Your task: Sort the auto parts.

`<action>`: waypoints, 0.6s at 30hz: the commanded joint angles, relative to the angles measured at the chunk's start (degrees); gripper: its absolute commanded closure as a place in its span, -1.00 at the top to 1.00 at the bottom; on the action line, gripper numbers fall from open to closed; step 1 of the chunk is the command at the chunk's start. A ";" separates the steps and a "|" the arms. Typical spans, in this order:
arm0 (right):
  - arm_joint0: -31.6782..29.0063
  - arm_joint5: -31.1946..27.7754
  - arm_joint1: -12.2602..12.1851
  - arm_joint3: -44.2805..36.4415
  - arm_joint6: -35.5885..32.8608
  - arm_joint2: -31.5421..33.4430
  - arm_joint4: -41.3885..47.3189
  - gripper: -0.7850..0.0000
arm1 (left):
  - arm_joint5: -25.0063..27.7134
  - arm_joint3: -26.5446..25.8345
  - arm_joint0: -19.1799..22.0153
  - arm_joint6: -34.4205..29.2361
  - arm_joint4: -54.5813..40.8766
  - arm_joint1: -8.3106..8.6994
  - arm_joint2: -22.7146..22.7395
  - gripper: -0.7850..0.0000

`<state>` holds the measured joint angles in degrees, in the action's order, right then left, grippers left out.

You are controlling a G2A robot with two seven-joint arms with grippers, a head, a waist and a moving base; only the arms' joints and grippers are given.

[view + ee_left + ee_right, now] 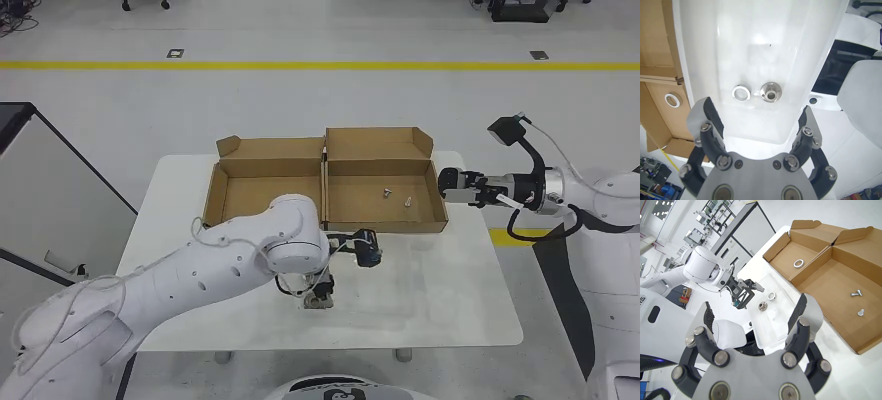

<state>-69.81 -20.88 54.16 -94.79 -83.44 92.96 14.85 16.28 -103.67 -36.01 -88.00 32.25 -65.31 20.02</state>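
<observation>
Flanged hub (pixel 770 92) upright, bore up; ring (pixel 741 92) flat just beside.

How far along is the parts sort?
Done: one ring lies in one cardboard box, three bolts in the neighbouring box. In hand: nothing; left gripper hangs open over the tray, right gripper open by that box. Left: a second ring and a flanged hub in the tray.
</observation>
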 commanded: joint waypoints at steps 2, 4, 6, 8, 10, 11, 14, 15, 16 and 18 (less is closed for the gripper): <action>0.00 0.00 0.00 0.00 0.00 0.00 0.00 1.00 | 0.12 0.90 1.52 0.12 -0.93 -0.12 -2.45 0.92; 0.00 0.00 0.00 0.00 0.00 0.00 0.00 1.00 | 0.32 1.72 2.58 0.32 -1.14 -0.30 -4.02 0.79; 0.00 0.00 0.00 0.00 0.00 0.00 0.00 1.00 | 0.57 2.81 3.47 0.57 -1.38 -0.55 -5.46 0.66; 0.00 0.00 0.00 0.00 0.00 0.00 0.00 1.00 | 0.75 3.96 4.31 0.75 -1.34 -0.88 -6.82 0.51; 0.00 0.00 0.00 0.00 0.00 0.00 0.00 1.00 | 0.93 5.23 5.03 0.93 -1.25 -1.29 -8.09 0.37; 0.00 0.00 0.00 0.00 0.00 0.00 0.00 1.00 | 0.92 5.91 5.36 0.92 -1.15 -1.52 -8.65 0.34; 0.00 0.00 0.00 0.00 0.00 0.00 0.00 1.00 | 0.78 8.08 6.00 0.79 -1.03 -2.18 -9.62 0.31; 0.00 0.00 0.00 0.00 0.00 0.00 0.00 1.00 | 0.53 8.59 6.20 0.54 -0.60 -2.41 -9.95 0.28; 0.00 0.00 0.00 0.00 0.00 0.00 0.00 1.00 | 0.23 9.14 6.30 0.23 -0.35 -2.64 -10.27 0.28; 0.00 0.00 0.00 0.00 0.00 0.00 0.00 1.00 | -0.01 10.36 6.23 0.00 1.06 -3.08 -10.28 0.29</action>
<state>-69.81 -20.88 54.17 -94.79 -83.44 92.96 14.85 16.30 -93.82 -29.70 -87.98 32.56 -68.23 9.72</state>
